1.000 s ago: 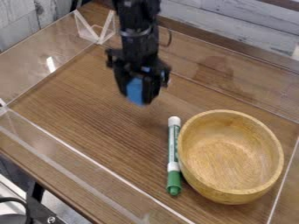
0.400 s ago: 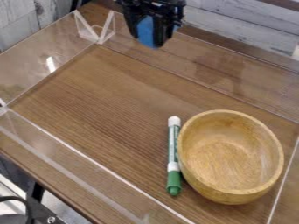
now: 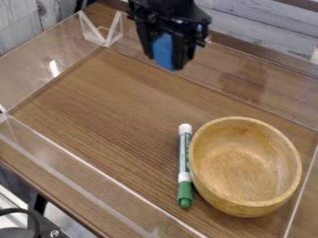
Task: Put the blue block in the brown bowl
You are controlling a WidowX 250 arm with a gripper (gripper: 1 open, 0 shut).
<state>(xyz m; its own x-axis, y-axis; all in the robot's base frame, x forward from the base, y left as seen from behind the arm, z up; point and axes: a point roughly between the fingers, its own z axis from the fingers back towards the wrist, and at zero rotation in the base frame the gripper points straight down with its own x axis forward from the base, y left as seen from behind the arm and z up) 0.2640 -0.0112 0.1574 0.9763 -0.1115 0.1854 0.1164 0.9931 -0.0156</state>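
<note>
My gripper (image 3: 168, 58) hangs high over the far middle of the table, pointing down, shut on the blue block (image 3: 166, 51). The small sky-blue block shows between the black fingers, well off the wood. The brown bowl (image 3: 288, 182), wide and shallow with a thick rim, sits at the near right of the table, to the right of and nearer than the gripper. Nothing lies in the bowl.
A green-and-white marker pen (image 3: 184, 165) lies just left of the bowl, along its rim. Clear plastic walls (image 3: 56, 67) edge the wooden table on the left and front. A clear bracket (image 3: 97, 30) stands at the far left corner.
The gripper has risen from near the tabletop with the blue block in it and shifted right toward the bowl's side. Bowl and pen have not moved.
</note>
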